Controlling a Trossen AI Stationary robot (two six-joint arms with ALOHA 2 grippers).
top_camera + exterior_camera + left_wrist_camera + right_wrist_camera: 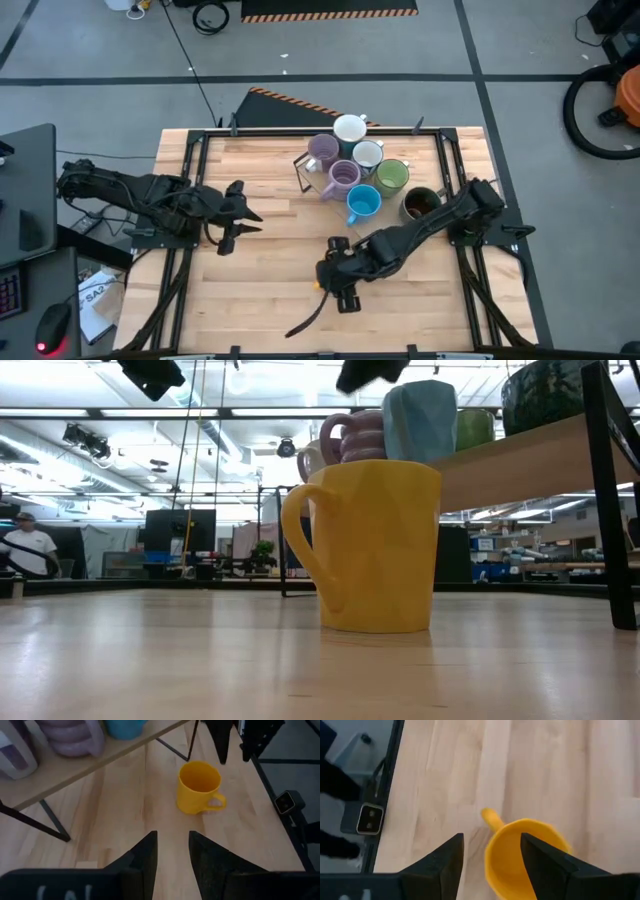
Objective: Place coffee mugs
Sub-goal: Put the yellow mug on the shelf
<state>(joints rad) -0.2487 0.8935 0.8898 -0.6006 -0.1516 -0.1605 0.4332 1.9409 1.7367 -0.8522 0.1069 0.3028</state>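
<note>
Both arms are matte black, jointed links with dark cabling along them, mounted on black frame rails at either side of the wooden table [270,225]; the left gripper [172,855] and right gripper [492,855] each end in two flat, tapered black fingers.

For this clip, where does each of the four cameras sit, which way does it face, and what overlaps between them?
High view: above the table, looking straight down; both arms, left gripper and right gripper, and the mugs on the shelf.
Low view: at tabletop height, level across at the yellow mug; dark gripper parts at top.
Left wrist view: behind the open left gripper, facing the yellow mug.
Right wrist view: above the yellow mug, open right gripper astride it.
Shared: the yellow mug, in the low and both wrist views.
</note>
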